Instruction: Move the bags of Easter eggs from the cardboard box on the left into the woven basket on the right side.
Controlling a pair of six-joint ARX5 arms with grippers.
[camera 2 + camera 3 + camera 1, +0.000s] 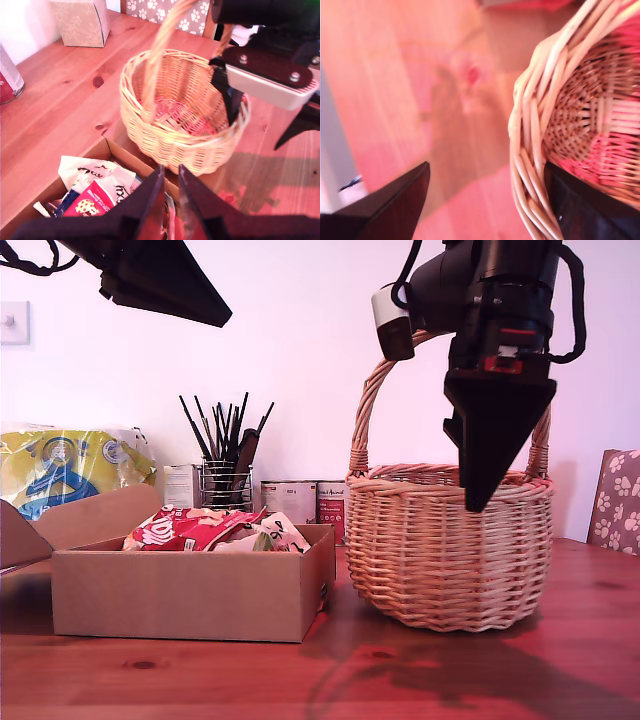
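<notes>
1. Released, my second end effector (480, 502) hangs over the woven basket (448, 550), jaws straddling its rim.
2. Nearly clenched on nothing, my first end effector (169, 172) hovers above the cardboard box (190, 592).
3. Bags of Easter eggs (205, 529) fill the box, beside the basket on the bench (300, 680).

Woven wicker basket (448, 550), matt cardboard box (190, 590)

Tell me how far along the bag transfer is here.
Possibly underway: red shows inside the basket, though I can't tell if that is a bag. Neither my first tool nor my second tool holds anything. Several bags still sit in the box.
</notes>
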